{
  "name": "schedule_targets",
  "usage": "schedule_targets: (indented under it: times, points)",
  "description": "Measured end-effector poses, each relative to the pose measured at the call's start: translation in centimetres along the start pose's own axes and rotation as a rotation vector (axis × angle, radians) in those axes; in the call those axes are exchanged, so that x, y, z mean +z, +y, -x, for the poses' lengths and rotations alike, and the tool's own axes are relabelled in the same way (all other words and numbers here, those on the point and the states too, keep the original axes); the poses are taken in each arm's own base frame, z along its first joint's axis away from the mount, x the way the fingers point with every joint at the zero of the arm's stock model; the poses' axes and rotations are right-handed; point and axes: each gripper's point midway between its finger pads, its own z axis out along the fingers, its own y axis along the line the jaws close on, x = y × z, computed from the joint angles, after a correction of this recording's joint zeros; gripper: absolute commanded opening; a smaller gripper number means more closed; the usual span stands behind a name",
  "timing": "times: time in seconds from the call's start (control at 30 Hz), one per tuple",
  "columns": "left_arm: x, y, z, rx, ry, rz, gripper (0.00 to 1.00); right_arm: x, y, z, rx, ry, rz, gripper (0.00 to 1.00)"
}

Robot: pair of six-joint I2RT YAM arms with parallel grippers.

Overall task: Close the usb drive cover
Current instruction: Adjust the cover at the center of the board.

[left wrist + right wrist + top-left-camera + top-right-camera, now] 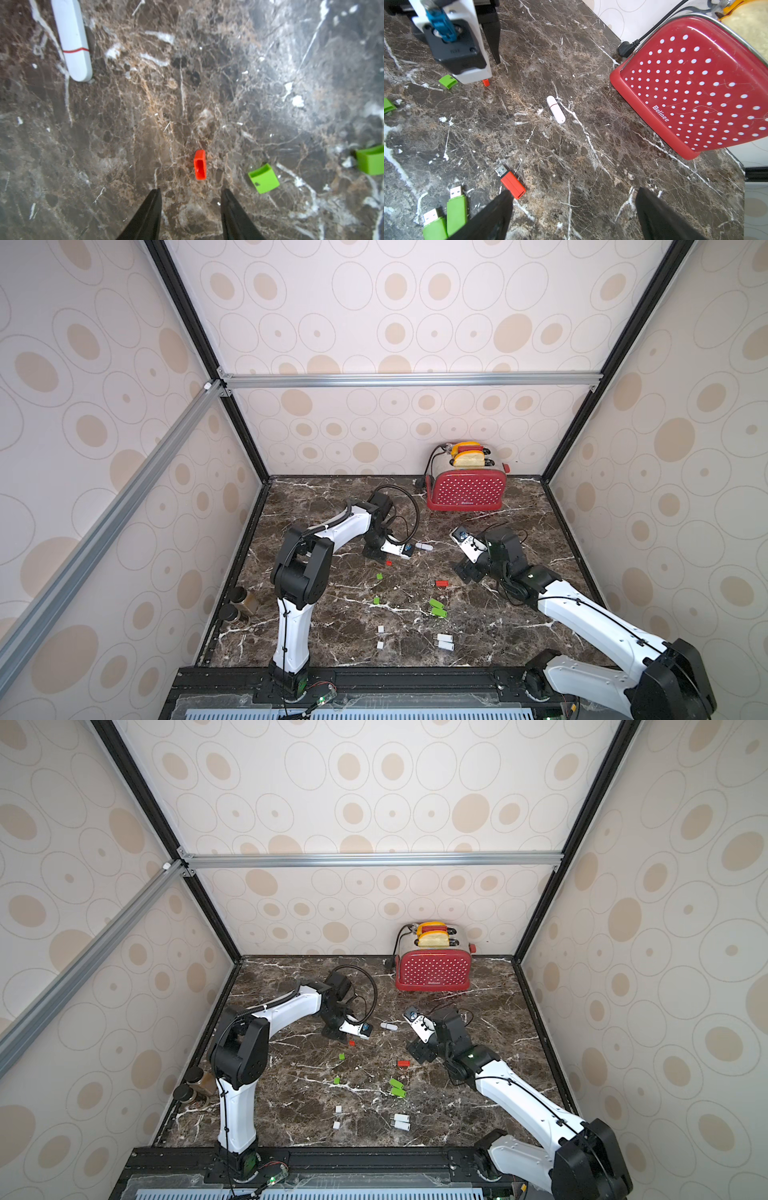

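A small red cap (200, 165) lies on the marble just ahead of my left gripper (191, 190), whose jaws stand open with nothing between them. In both top views the cap (389, 562) sits beside that gripper (374, 555). The red usb drive (512, 185) lies with its metal plug bare, close to one finger of my right gripper (575, 192), which is wide open and empty. In a top view this drive (441, 583) lies left of the right gripper (468, 572). A white usb drive (556, 112) with its cap on lies between the arms.
A red dotted toaster (467, 489) stands at the back wall. Green caps (379, 576), green drives (437, 608), white caps (380, 629) and white drives (444, 641) lie scattered toward the front. Two jars (241, 603) stand at the left edge.
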Motion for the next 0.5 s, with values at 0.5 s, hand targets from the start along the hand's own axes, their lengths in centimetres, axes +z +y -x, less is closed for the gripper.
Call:
schedule_targets:
  times: [0.5]
  points:
    - [1.05,-0.06,0.29,-0.03,0.007,0.014,0.35,0.0,0.01,-0.02,0.0,0.001,0.0,0.95]
